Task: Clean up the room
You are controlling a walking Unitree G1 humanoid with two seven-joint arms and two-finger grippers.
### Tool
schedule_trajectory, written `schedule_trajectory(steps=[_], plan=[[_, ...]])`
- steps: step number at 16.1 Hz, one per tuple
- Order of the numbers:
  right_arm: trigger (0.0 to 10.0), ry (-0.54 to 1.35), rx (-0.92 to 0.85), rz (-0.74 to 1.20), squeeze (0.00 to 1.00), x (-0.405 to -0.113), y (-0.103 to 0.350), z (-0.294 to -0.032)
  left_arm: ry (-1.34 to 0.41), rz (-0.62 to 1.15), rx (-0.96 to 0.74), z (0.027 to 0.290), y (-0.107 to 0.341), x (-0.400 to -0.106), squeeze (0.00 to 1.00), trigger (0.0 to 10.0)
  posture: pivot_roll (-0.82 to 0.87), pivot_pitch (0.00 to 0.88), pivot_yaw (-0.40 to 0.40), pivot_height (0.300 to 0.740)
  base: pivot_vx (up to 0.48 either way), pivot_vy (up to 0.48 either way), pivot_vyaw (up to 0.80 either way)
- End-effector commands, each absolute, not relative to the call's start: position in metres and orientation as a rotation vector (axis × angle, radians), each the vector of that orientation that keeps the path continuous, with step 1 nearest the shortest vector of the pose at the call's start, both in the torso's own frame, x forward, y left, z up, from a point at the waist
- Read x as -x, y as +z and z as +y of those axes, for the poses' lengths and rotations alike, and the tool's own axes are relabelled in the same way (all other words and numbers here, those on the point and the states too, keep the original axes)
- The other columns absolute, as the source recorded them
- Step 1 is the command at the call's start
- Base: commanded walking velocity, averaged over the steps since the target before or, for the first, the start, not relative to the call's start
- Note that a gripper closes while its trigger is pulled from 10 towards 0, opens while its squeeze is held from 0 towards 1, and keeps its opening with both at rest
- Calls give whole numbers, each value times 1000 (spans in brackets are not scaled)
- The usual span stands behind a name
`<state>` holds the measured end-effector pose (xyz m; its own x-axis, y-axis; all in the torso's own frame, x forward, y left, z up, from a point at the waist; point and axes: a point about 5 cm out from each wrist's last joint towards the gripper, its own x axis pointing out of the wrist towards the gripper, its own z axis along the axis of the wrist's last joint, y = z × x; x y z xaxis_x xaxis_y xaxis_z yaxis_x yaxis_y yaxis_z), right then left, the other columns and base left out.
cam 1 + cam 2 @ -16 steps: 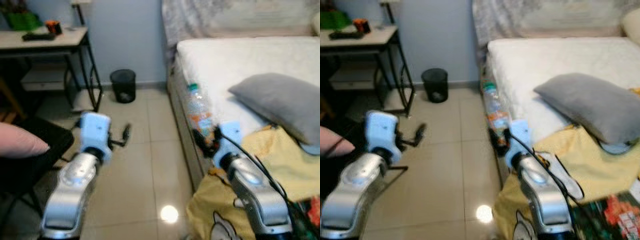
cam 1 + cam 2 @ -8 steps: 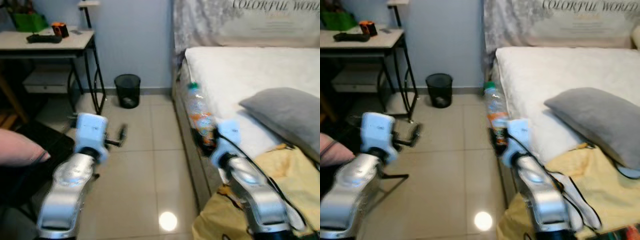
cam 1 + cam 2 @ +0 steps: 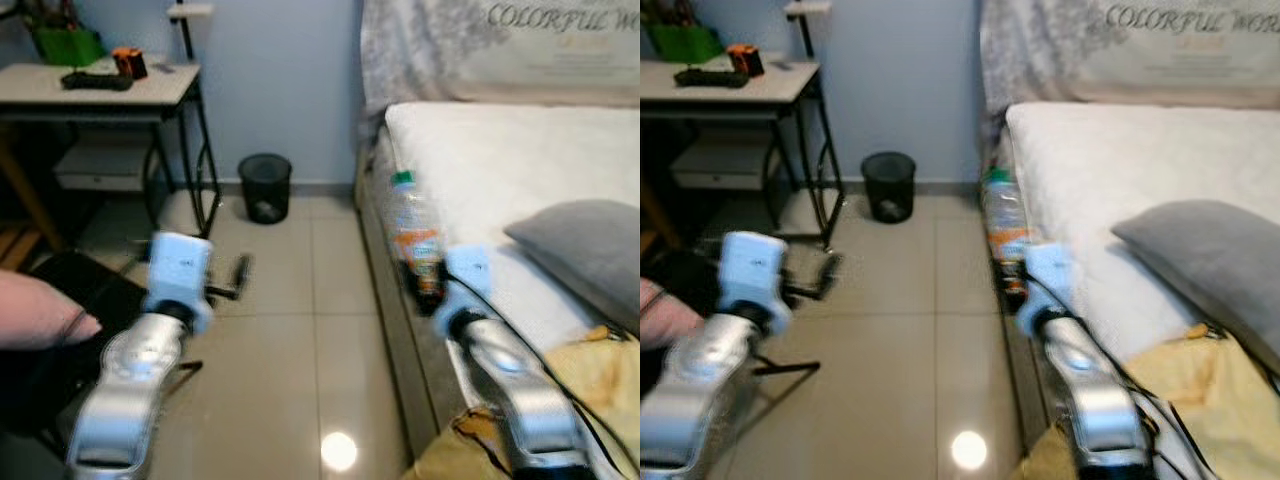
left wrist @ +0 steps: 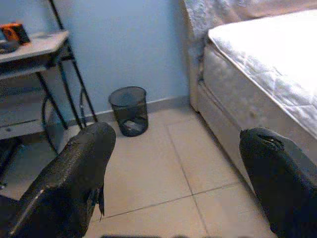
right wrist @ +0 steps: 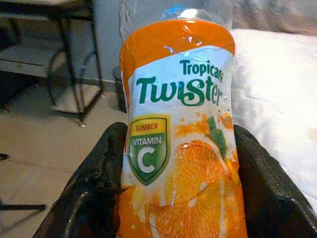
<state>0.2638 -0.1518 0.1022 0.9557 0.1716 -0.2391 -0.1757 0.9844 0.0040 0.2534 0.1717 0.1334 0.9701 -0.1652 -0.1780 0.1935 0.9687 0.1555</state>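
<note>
Beige floor tiles (image 3: 300, 330) run ahead of me to a blue wall, where a black bin (image 3: 265, 187) stands between the tabletop (image 3: 110, 88) and the bed (image 3: 500, 150). My right end effector (image 3: 425, 290) has its fingers clamped around a plastic bottle (image 3: 413, 235) with an orange label, held upright just beside the mattress edge. My left end effector (image 4: 183, 163) hovers over the floor with fingers spread wide, nothing between them. A grey pillow (image 3: 585, 255) lies on the bed.
</note>
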Motion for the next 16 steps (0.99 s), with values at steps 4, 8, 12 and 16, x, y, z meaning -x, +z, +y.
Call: schedule_trajectory(steps=[4, 8, 12, 16], plan=[[10000, 195, -22, 220, 0, -263, 106, -145, -171, 149, -211, 180, 140, -252, 0, 10000, -86, 0, -24, 740, 365, 0, 0], [10000, 217, -21, 221, 0, -261, 105, -141, -175, 153, -220, 181, 140, -250, 0, 10000, -82, 0, -29, 740, 363, 0, 0], [10000, 233, 8, 216, 0, -262, 107, -142, -189, 149, -222, 177, 140, -252, 0, 10000, -84, 0, -33, 740, 365, 0, 200], [10000, 211, -2, 222, 0, -264, 106, -143, -194, 147, -219, 176, 139, -252, 0, 10000, -90, 0, -32, 740, 364, 0, 400]])
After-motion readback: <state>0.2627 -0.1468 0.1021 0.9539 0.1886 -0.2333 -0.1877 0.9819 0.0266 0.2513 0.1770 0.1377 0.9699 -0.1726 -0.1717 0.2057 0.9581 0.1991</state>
